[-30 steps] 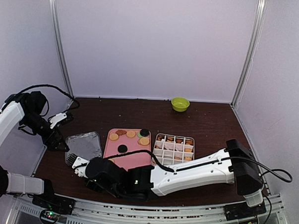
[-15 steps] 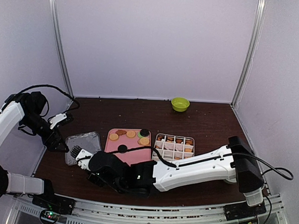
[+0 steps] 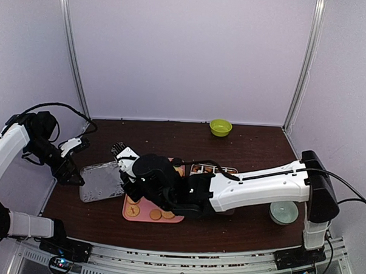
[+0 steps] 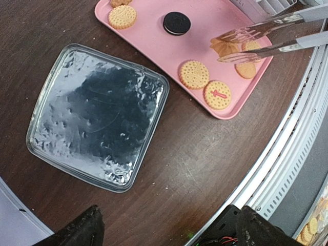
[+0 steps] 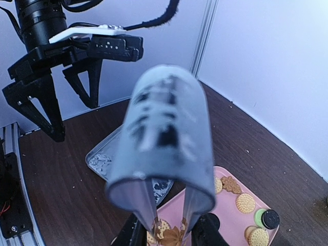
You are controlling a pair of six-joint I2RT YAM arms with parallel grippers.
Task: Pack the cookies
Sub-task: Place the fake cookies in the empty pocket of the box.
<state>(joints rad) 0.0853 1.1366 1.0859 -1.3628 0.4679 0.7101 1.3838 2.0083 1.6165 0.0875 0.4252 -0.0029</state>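
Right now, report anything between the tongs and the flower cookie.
Nothing visible. The tongs' two tips sit on either side of the flower cookie held at the pink tray, with no other cookie between them.

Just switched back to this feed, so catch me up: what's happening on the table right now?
The right gripper holds a pair of metal tongs, whose tips hold a tan flower-shaped cookie near the front edge of the flat pink tray. Whether the cookie is lifted, I cannot tell. Several round tan cookies lie on the same tray. The left gripper hangs open by the square foil tray, which holds no cookies.
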